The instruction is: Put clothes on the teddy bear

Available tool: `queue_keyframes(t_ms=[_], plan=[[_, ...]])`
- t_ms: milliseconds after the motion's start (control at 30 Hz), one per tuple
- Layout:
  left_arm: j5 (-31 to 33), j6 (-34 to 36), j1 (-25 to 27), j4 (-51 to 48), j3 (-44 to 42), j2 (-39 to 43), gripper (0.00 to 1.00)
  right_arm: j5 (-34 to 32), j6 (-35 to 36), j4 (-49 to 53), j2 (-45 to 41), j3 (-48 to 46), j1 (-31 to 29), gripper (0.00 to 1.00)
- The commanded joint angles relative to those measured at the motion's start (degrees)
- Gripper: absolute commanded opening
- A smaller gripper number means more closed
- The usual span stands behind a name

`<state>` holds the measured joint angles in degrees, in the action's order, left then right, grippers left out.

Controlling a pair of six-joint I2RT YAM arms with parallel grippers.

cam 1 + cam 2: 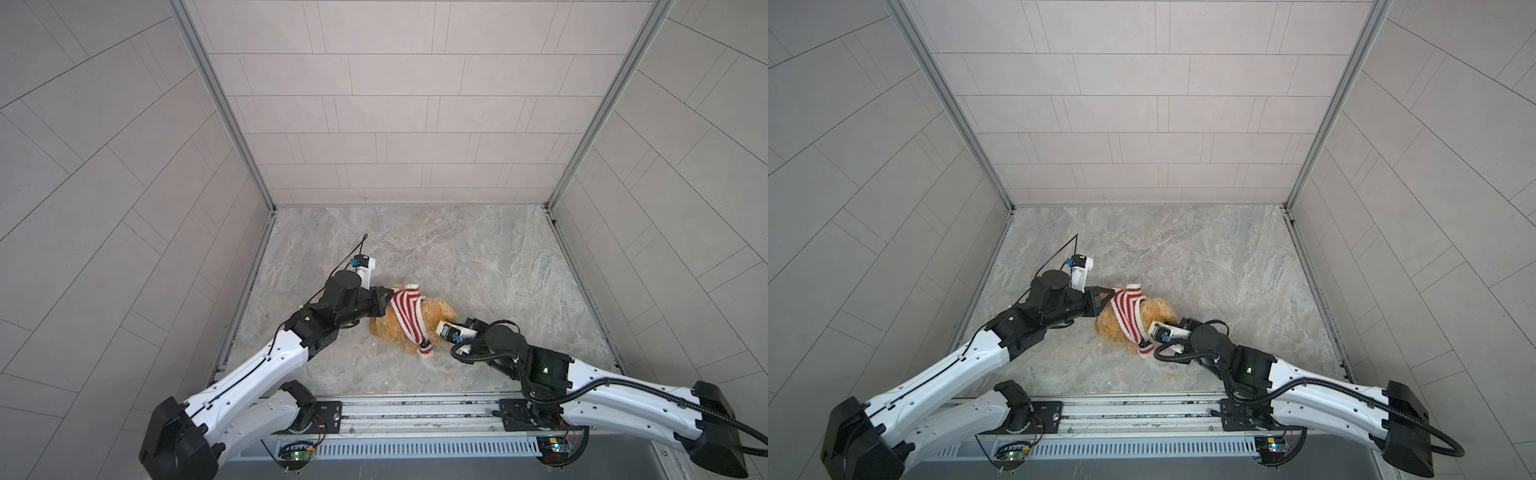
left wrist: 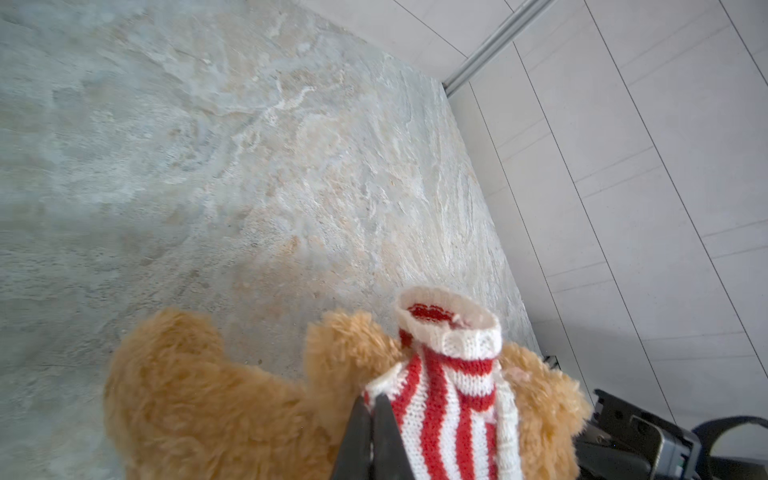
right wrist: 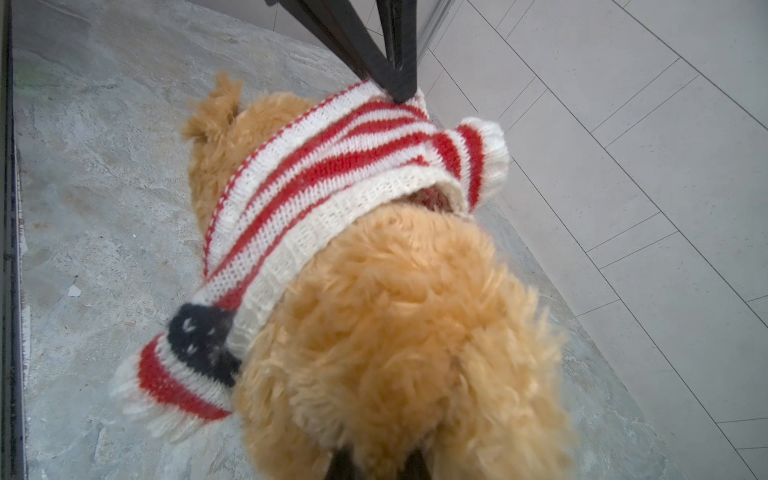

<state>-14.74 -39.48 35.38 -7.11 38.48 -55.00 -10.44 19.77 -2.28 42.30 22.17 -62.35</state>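
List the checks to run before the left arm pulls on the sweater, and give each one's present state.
1. Left gripper shut on the sweater edge: ok.
2. Right gripper shut on the teddy bear, fur between its fingers: ok.
3. Sweater wrapped across the bear's middle: ok.
4. Sleeve filled by a limb: not ok, its cuff gapes empty.
5. Which way the bear faces: cannot tell, no eyes or nose show.
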Motion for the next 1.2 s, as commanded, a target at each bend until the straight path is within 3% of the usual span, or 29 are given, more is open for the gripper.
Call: queue_keyframes(t_ms=[0,300,500,733,833,867,933,1000,1167], plan=[[3.0,-1.6,-2.9,1.0,-2.4,1.3,0.0,-3.0,2.5,-0.9,-1.8,0.9,-1.8,0.0],[5.3,-4.3,-6.2,0.6,-7.5,5.2,0.0,-5.5,1.9,-0.9,-5.5,0.2,-2.3,0.0],[-1.3,-2.1,-6.2,2.3,-7.4,4.8,0.0,-7.6,0.3,-0.4,-2.6,2.2,-2.3,0.0],[-2.5,1.9,1.5,-1.5,-3.5,6.1,0.0,-8.1,-7.0,0.3,3.5,6.8,-2.3,0.0],[-0.2,2.6,1.9,-4.2,-4.0,7.1,0.01,-7.6,-9.4,1.3,5.7,8.8,-2.3,0.0],[1.0,3.0,1.9,-5.3,-4.2,7.5,0.05,-7.4,-9.9,1.7,6.0,9.2,-2.3,0.0],[3.5,4.2,1.8,-8.1,-3.9,9.0,0.25,-7.0,-11.4,2.4,6.5,10.1,-2.3,0.0],[6.4,5.1,1.9,-10.4,-3.5,11.3,0.35,-6.6,-12.9,3.1,6.6,10.5,-2.3,0.0],[8.2,4.2,3.4,-10.9,-4.2,17.3,0.37,-8.3,-18.7,7.3,8.2,12.9,-2.3,0.0]])
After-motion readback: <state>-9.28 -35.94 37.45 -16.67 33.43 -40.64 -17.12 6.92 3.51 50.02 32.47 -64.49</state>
